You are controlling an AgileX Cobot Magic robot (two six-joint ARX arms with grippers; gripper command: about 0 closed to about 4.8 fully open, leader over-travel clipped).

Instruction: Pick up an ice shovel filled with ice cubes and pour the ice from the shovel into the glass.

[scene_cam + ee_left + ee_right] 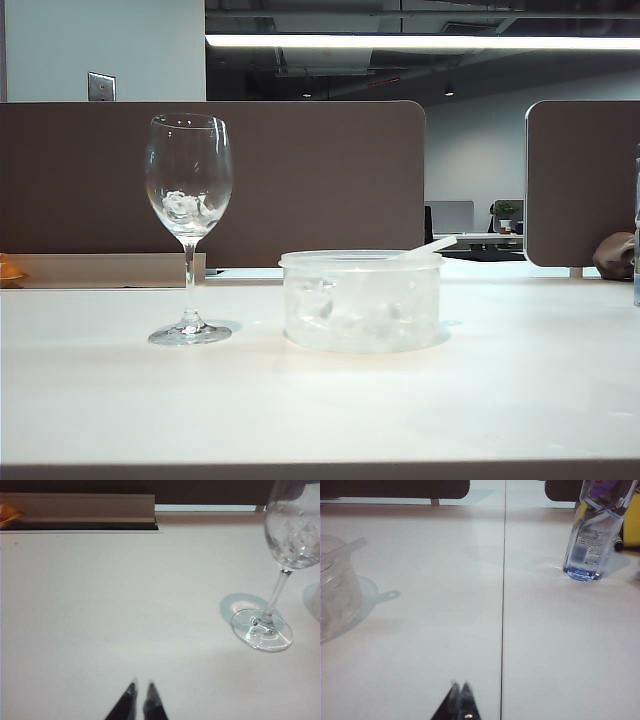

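Both tools sit low and close to the cameras, empty. Left tool (141, 700): fingertips a narrow slit apart, holding nothing, over bare table (100, 605). Right tool (460, 700): tips pressed together, closed on nothing, also over bare table, beside a seam line. Neither tool appears in the exterior view.

Next out, the round clear tub (361, 301) stands mid-table, with a mass of ice cubes (330, 305) visible through its wall. Ice shovel (428, 246): only its thin handle shows, slanting up over the tub's rim on the right; head is down inside, load cannot be read. Wine glass (189, 220) stands upright on the table just left of the tub, apart from it. A few ice chunks (185, 206) already lie in the bowl's bottom.

Farther right, a water bottle (592, 535) stands well apart from the tub.

Judgement: at least one pour looks done, since ice is in the glass and the shovel rests back in the tub. Either complete, or another scoop still to be taken.
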